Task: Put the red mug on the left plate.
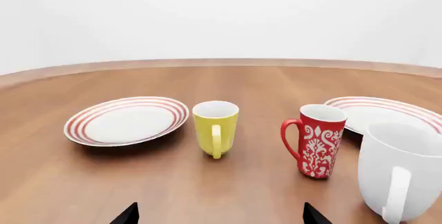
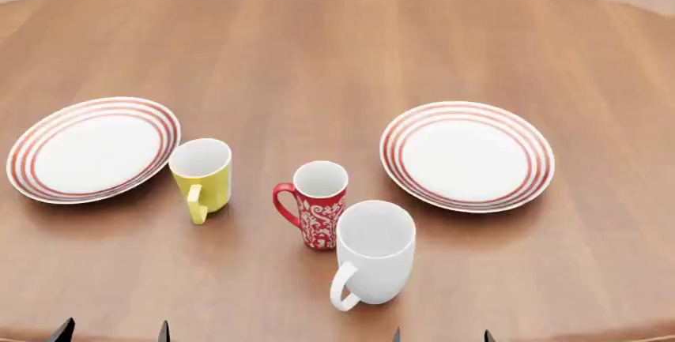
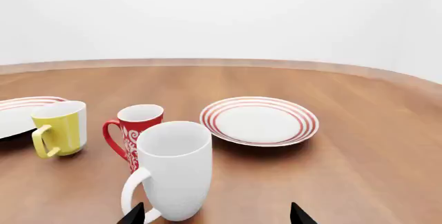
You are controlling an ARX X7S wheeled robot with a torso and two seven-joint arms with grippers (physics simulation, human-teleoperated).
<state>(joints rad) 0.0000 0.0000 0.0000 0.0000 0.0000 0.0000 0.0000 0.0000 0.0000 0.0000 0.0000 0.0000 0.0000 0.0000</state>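
Red mug [image 2: 319, 214]: upright on the wooden desk [image 2: 316, 50], handle toward the yellow mug [image 2: 201, 176], white mug [image 2: 371, 253] just beside it on the near side. Left plate [image 2: 93, 148]: flat on the desk, bare, just beyond the yellow mug. Second ringed plate [image 2: 467, 155]: on the opposite side. Left gripper [image 2: 112, 331] and right gripper [image 2: 441, 336]: only fingertips show at the near edge, set apart, gripping nothing.

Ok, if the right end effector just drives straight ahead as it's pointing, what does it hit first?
Probably the white mug: it stands ahead of the right end effector's left tip, nearest the camera. The red mug sits behind it, slightly off to the side.
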